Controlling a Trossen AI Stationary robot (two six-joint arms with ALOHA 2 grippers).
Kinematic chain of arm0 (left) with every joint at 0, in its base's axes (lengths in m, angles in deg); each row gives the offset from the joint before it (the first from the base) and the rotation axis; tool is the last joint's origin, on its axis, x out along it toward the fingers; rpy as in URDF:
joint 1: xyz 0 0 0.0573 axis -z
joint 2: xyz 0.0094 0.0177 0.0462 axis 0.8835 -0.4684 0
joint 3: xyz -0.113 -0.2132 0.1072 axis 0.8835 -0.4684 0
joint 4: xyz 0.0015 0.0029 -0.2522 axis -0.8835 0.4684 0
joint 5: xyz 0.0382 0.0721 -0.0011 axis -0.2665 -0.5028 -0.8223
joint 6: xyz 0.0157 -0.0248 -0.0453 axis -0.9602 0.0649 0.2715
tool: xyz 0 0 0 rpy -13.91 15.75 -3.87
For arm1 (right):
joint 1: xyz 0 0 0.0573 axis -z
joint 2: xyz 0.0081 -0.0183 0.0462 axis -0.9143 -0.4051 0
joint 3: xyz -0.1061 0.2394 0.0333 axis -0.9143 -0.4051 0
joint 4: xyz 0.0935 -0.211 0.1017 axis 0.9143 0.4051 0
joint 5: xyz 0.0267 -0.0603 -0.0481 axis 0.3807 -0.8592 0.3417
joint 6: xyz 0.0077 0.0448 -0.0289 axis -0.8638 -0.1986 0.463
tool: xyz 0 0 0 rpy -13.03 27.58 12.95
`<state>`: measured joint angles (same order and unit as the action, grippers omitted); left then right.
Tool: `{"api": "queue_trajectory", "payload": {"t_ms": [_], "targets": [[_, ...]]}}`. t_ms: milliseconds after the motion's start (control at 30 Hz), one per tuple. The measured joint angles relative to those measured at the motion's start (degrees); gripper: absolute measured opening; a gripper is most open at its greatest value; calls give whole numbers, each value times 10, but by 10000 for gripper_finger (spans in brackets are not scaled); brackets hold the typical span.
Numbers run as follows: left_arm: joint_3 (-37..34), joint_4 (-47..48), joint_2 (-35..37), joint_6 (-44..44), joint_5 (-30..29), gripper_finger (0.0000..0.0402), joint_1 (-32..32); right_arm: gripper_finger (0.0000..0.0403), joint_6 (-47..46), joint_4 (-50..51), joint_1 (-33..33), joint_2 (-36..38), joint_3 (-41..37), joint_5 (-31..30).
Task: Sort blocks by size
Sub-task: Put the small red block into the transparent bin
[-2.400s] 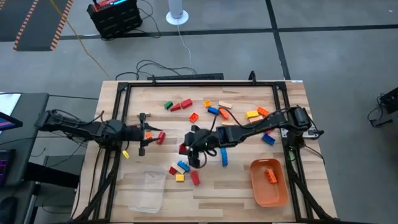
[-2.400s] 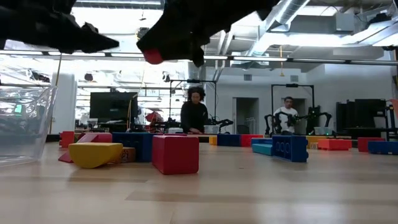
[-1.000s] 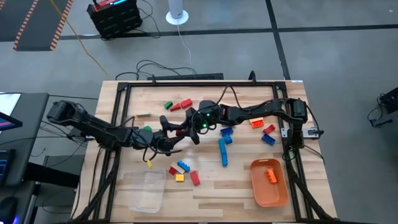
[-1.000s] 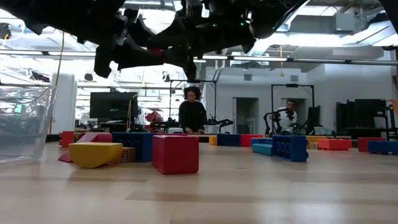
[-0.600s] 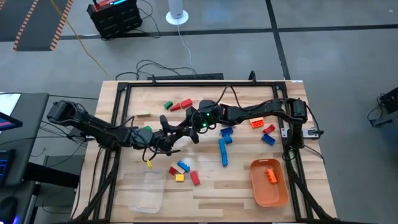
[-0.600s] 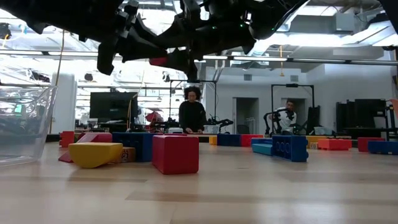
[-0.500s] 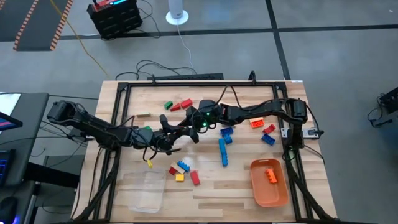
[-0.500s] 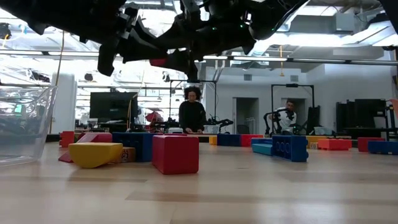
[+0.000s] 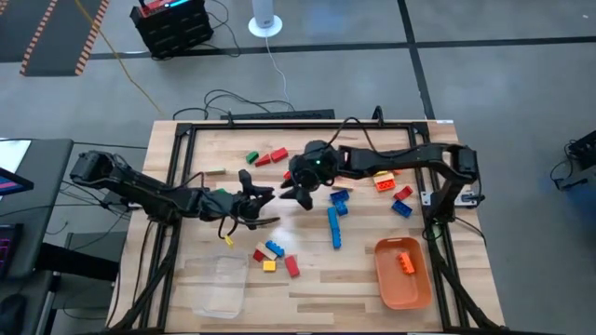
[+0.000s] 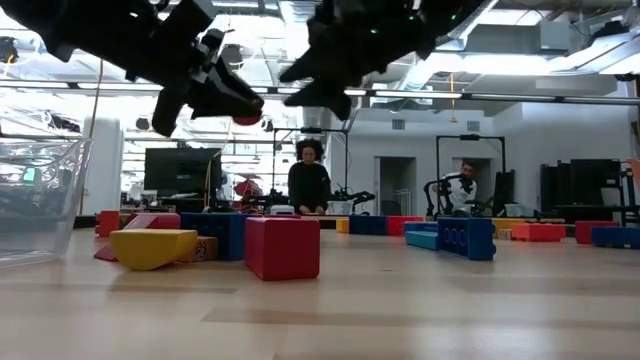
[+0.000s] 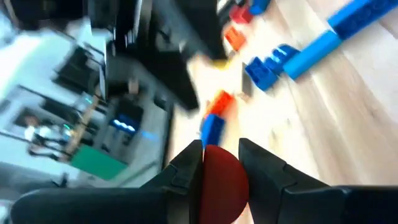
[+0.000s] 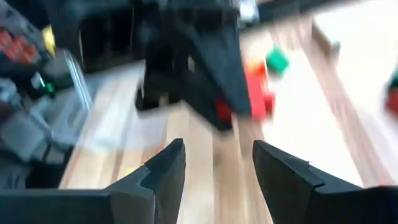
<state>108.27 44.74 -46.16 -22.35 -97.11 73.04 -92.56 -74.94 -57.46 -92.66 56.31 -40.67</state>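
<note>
Tabletop below: left pincer grips one red block; right pincer gapes, seemingly empty.

The counter is pale, matt wood planks. The blocks look like smooth, glossy plastic. At lower right the orange tray seems plastic; at lower left the clear tray is see-through plastic.

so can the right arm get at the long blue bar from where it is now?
Probably yes. The right tool is open and empty, hanging high up, well to the left of the long blue bar, which lies flat with its top exposed. The left tool is shut on a red block on the far side, clear of that path.
</note>
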Motion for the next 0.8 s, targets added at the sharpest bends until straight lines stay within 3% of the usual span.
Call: {"api": "queue_trajectory", "payload": {"t_ms": [167,367,467,600,800], "targets": [[33,166,16,150,63,83,33,217,26,139,-1,32,0,-20],[156,457,17,392,251,84,75,217,48,238,-5,31,0,-95],[193,507,17,466,333,84,104,217,49,241,0,27,0,-111],[203,523,17,542,395,84,148,217,53,244,9,27,0,-114],[201,572,-9,652,383,84,204,217,68,244,20,27,0,-114]]}}
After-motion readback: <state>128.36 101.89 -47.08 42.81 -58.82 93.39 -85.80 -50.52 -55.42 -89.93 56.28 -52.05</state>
